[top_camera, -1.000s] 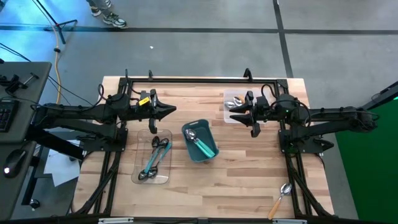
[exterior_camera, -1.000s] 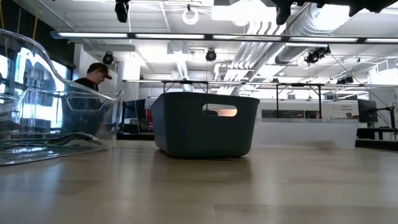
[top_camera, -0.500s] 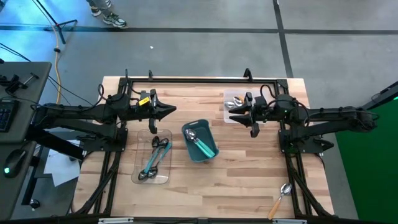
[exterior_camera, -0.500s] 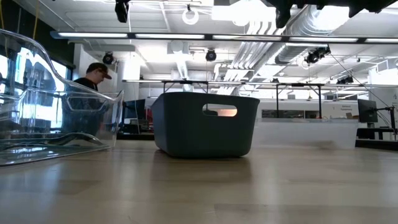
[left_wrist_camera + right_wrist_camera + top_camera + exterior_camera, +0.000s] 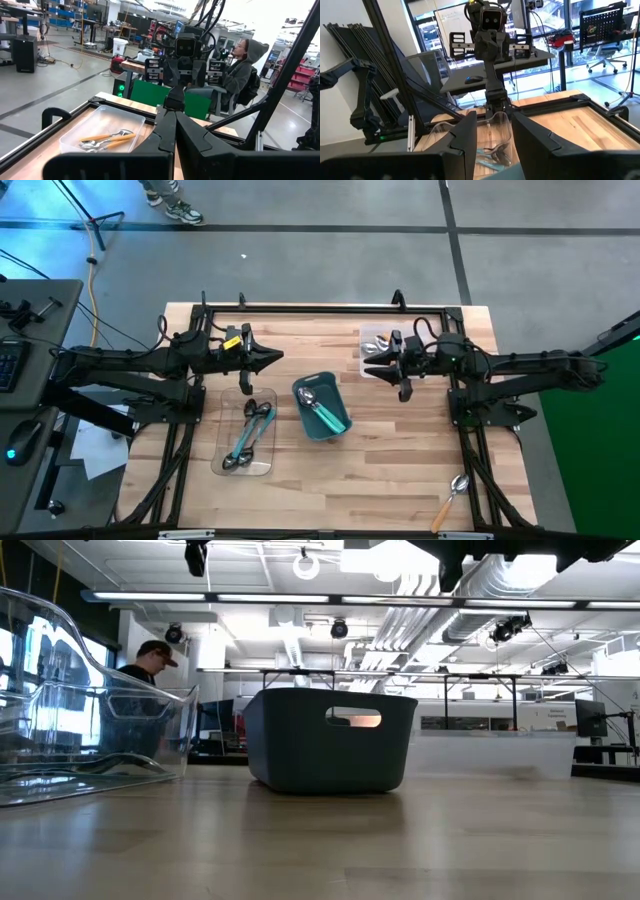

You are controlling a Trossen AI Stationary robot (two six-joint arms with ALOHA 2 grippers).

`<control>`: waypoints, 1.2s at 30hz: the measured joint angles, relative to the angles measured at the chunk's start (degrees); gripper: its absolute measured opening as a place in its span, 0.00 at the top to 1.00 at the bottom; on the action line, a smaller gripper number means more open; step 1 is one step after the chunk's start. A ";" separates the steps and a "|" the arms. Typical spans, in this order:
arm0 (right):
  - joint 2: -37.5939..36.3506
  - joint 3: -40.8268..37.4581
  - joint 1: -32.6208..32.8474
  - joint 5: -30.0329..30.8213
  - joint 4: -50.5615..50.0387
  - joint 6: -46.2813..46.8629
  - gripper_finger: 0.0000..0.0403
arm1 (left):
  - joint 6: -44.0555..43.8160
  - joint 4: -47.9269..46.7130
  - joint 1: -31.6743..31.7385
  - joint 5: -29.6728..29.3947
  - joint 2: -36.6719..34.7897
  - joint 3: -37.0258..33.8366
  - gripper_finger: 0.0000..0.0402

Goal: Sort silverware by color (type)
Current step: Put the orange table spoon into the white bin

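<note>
The silverware lies in several places. Teal-handled spoons (image 5: 325, 413) lie in the teal bin (image 5: 309, 385) at mid-table. Teal and dark spoons (image 5: 248, 435) lie in a clear tray (image 5: 222, 462) toward the left. Orange-handled spoons (image 5: 107, 140) lie in a clear tray (image 5: 366, 337) at the far right. One orange-handled spoon (image 5: 449, 500) lies flat on the wood near the near right corner. My left gripper (image 5: 279, 358) is shut and hovers above the table, beyond the left tray. My right gripper (image 5: 370, 361) is open and hovers over the right tray, touching nothing.
The low view shows the bin (image 5: 330, 740) standing between the two clear trays (image 5: 90, 740) (image 5: 500, 754), with bare wood in front. Black frame rails run along the table's edges (image 5: 300, 307). People sit in the room beyond the table.
My right gripper has moved a little toward the table's left, staying above the right tray. Nothing else has shifted.
</note>
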 joint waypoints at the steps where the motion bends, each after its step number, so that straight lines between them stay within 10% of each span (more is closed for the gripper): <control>1: 0.09 0.00 0.00 0.02 0.04 0.02 0.73 | 0.00 -0.10 0.00 0.01 0.00 0.00 1.00; 28: 0.17 0.00 0.00 0.36 0.05 1.51 0.73 | 0.42 0.05 0.00 -0.01 0.00 0.00 1.00; 36: 0.17 -0.01 -0.02 18.32 -0.34 25.09 0.73 | 0.42 0.18 0.00 -0.01 0.00 0.00 1.00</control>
